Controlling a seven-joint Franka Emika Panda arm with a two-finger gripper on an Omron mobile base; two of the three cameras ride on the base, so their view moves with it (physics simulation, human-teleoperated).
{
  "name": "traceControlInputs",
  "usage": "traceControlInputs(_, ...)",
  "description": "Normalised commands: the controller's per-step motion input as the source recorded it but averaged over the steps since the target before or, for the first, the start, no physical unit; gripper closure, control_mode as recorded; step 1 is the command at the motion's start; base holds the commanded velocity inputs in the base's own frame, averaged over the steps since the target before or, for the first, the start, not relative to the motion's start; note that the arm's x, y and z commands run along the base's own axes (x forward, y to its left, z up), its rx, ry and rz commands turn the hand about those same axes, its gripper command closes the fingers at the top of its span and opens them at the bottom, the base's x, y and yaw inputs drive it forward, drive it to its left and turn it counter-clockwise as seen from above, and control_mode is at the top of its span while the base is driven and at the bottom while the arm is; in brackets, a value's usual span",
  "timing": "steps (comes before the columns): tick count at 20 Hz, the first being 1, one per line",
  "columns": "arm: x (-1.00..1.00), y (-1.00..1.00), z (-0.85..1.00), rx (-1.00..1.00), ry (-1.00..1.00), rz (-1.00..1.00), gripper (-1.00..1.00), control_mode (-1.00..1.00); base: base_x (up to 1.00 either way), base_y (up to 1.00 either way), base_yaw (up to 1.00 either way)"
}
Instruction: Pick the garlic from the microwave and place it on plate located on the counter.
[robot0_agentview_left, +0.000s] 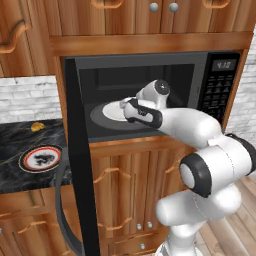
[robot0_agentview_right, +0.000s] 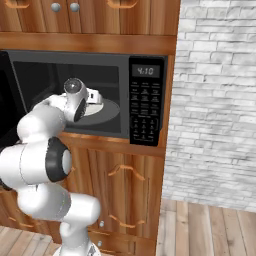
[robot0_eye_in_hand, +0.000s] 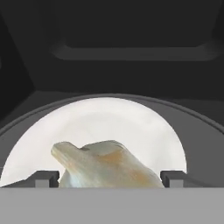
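Inside the open microwave (robot0_agentview_left: 150, 92), the robot's arm reaches over the turntable, its gripper (robot0_eye_in_hand: 108, 177) lowered around the garlic (robot0_eye_in_hand: 107, 165). The cream bulb lies on a plain white plate (robot0_eye_in_hand: 131, 127) set on the grey turntable, directly between the two dark fingertips (robot0_eye_in_hand: 43, 178), one at each flank. The fingers stand spread, wider than the bulb; whether either pad already touches it cannot be told, since the contact line sits at the very bottom of the hand view. The bulb's pointed stem end leans up and toward the left finger, so its long axis runs roughly across the gap, not along it. From the two base views the hand (robot0_agentview_left: 142, 107) hangs low over the white plate, wrist just past the oven's threshold, door swung wide to the robot's left. The patterned plate (robot0_agentview_left: 40, 159) waits on the black marble counter (robot0_agentview_left: 12, 137), off to the left beyond the door, near a small orange-yellow lump (robot0_agentview_left: 37, 126). A straight squeeze looks to be the next call, with the tapered stem the likeliest spot for a slip.
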Motion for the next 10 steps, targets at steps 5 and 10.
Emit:
traceControlInputs(5, -0.94, -0.38, 0.71, 0.0, 0.0, -0.11, 1.0, -1.0, 0.0, 0.0, 0.0)
traceControlInputs(10, -1.0, -0.35, 0.54, 0.0, 0.0, -0.04, 1.0, -1.0, 0.0, 0.0, 0.0)
